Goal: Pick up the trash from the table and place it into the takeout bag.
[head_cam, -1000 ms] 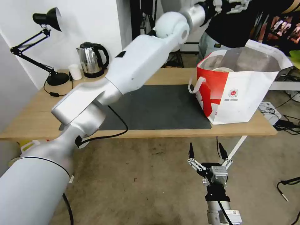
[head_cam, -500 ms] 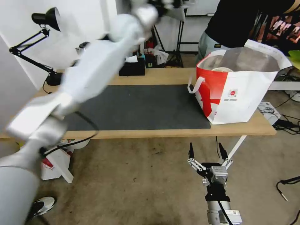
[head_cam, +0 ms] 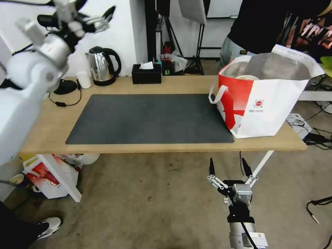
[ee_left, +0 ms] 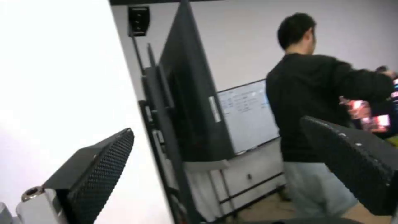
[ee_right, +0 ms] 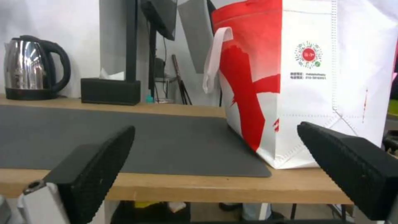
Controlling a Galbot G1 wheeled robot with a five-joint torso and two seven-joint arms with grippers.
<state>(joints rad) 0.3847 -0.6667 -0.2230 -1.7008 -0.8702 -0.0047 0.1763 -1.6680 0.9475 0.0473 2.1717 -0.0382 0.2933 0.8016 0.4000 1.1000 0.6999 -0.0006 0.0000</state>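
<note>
The takeout bag stands open on the right end of the table, white with a red side panel and foil lining; it is also close in the right wrist view. Inside it the round tan lid of a piece of trash peeks above the rim. My left gripper is raised high at the far left, above the lamp, open with nothing between its fingers. My right gripper is held open just in front of the table's front edge, pointing at the bag.
A dark grey mat covers the table's middle. Kettle, small white cup, lamp base and black tissue box line the back edge. A red-and-white box sits under the table. A person stands behind the bag.
My left arm has swung from across the table away to the far left, uncovering the mat and back edge. The right arm and the bag have not moved.
</note>
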